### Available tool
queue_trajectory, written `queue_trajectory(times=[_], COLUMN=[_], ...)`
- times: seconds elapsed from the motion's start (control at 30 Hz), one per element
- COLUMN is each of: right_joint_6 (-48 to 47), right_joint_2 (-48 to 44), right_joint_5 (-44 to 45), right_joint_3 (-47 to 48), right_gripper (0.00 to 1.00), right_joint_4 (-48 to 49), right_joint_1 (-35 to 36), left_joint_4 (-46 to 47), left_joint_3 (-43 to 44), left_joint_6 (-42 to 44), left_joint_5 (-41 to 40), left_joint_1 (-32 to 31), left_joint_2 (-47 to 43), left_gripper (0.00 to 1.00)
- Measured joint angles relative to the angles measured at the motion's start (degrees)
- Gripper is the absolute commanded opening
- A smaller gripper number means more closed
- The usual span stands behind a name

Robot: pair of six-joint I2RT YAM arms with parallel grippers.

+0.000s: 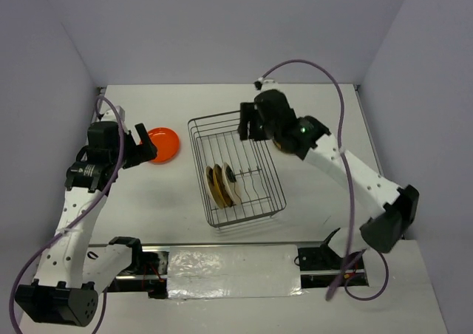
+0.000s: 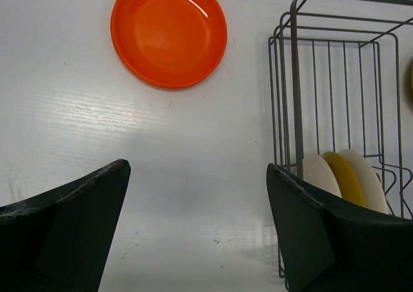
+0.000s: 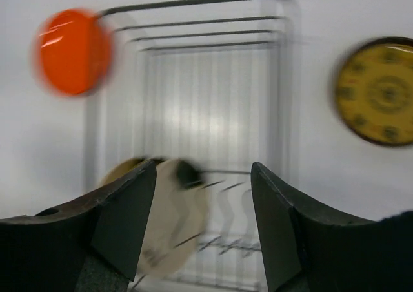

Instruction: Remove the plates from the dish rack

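The wire dish rack [image 1: 240, 136] stands mid-table. Three plates [image 1: 222, 185], cream and mustard, stand on edge at its near end; they also show in the left wrist view [image 2: 345, 174] and, blurred, in the right wrist view [image 3: 169, 226]. An orange-red plate [image 1: 163, 145] lies flat on the table left of the rack [image 2: 169, 32]. A mustard-brown plate [image 3: 379, 90] lies flat right of the rack, mostly hidden under my right arm in the top view. My left gripper [image 1: 145, 151] is open and empty beside the orange plate [image 2: 197, 169]. My right gripper [image 1: 250, 124] is open and empty above the rack's far end [image 3: 203, 169].
Pale walls close in the table at the back and both sides. A shiny strip [image 1: 233, 271] runs along the near edge between the arm bases. A purple cable [image 1: 336, 90] loops above the right arm.
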Motion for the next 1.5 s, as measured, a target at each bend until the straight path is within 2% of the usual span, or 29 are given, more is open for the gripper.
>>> queue_trajectory(times=[0.13, 0.17, 0.3, 0.57, 0.8, 1.27, 1.5], right_joint_6=[5.7, 7.2, 11.3, 14.0, 14.8, 15.7, 16.3], right_joint_2=[-7.3, -7.6, -5.4, 1.5, 2.9, 4.2, 4.7], right_joint_5=[-1.5, -0.9, 1.0, 3.1, 3.2, 6.7, 8.6], right_joint_3=[-5.0, -6.7, -11.5, -12.2, -12.2, -11.3, -9.9], right_gripper=[0.58, 0.54, 0.48, 0.42, 0.39, 0.38, 0.24], right_joint_4=[4.2, 4.7, 4.3, 4.2, 4.4, 3.9, 2.3], right_joint_1=[14.8, 17.1, 21.7, 23.9, 24.7, 27.2, 27.4], left_joint_4=[0.8, 1.6, 4.1, 4.0, 4.1, 4.1, 4.1], left_joint_3=[1.1, 0.3, -5.1, -7.0, -7.0, -7.0, -7.0], left_joint_6=[0.1, 0.1, 0.1, 0.3, 0.3, 0.2, 0.2], left_joint_5=[-2.3, -2.4, -2.2, -1.9, -1.9, -2.5, -3.4], left_joint_1=[-0.8, -0.8, -0.8, -1.0, -2.2, -4.9, -5.8], left_joint_2=[0.8, 0.8, 0.8, 2.0, 1.7, 1.7, 1.7], left_gripper=[0.99, 0.99, 0.99, 1.0, 1.0, 1.0, 1.0])
